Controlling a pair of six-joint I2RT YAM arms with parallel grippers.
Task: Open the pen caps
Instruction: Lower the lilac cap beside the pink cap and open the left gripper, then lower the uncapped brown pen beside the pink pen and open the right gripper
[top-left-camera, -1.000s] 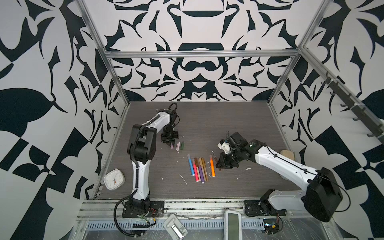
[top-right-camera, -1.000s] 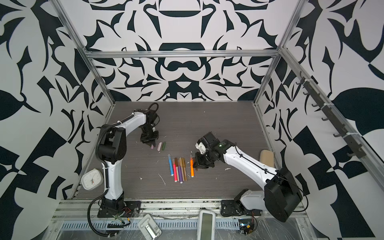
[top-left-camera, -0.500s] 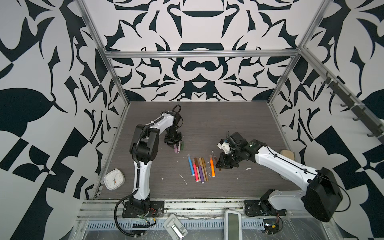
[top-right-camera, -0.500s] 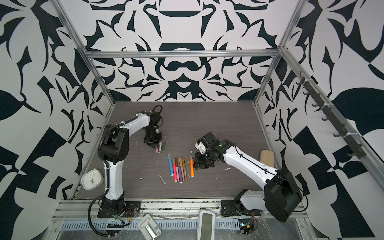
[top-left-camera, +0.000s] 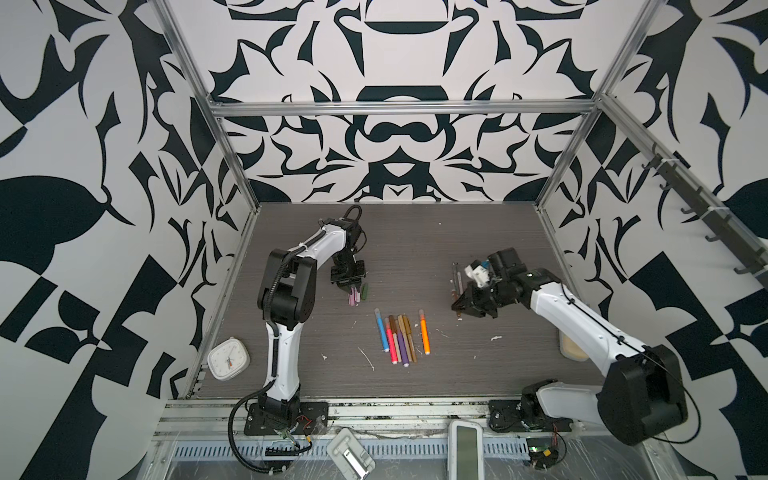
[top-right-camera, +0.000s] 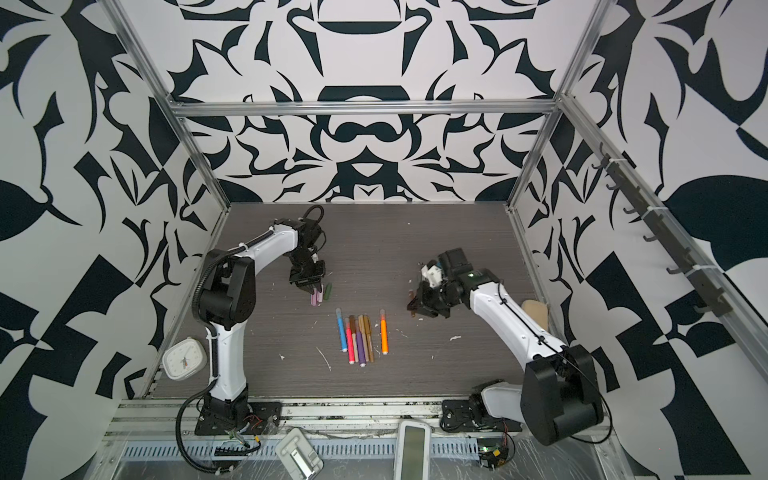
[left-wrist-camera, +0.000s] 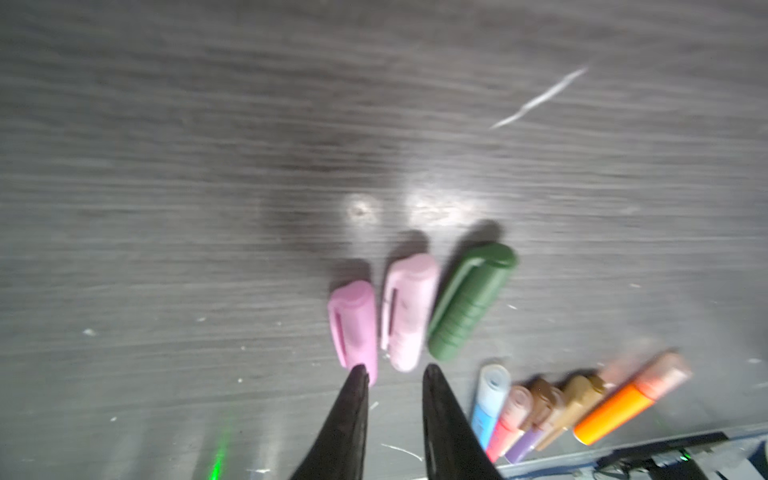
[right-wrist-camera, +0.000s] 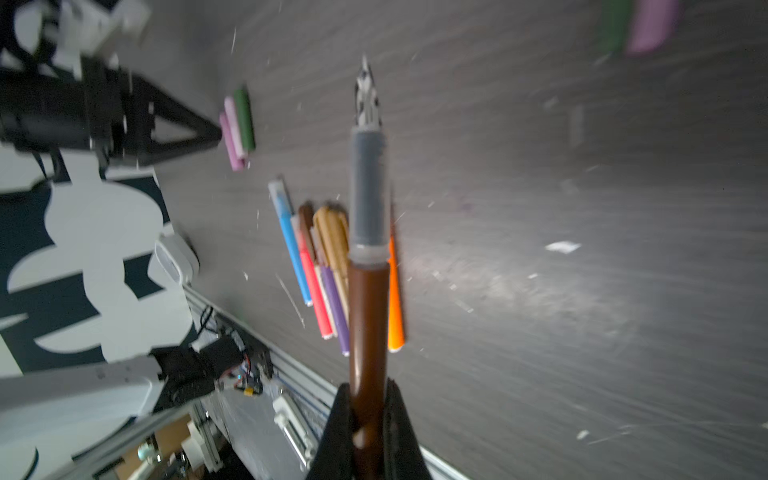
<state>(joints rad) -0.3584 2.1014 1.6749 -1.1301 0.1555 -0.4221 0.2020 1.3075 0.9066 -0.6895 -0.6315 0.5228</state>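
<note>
Three loose pen caps lie side by side on the table: a pink-purple cap (left-wrist-camera: 355, 328), a light pink cap (left-wrist-camera: 407, 311) and a dark green cap (left-wrist-camera: 469, 299). My left gripper (left-wrist-camera: 395, 373) hovers just over their near ends, open by a narrow gap with nothing between the fingers; in both top views it (top-left-camera: 349, 288) (top-right-camera: 311, 288) stands over the caps (top-left-camera: 356, 296). My right gripper (right-wrist-camera: 368, 390) is shut on a brown pen (right-wrist-camera: 368, 316) whose grey neck and tip are bare. Several capped pens (top-left-camera: 399, 336) (top-right-camera: 361, 336) lie in a row mid-table.
A white clock (top-left-camera: 228, 359) sits at the front left corner. A beige object (top-left-camera: 571, 349) lies by the right wall behind my right arm. Two white devices (top-left-camera: 465, 440) (top-left-camera: 349, 457) rest on the front rail. Small white scraps (top-left-camera: 365, 357) dot the table.
My left gripper has hardly moved, still over the loose caps, and its jaws have parted a little. My right arm with the brown pen has moved right and farther back.
</note>
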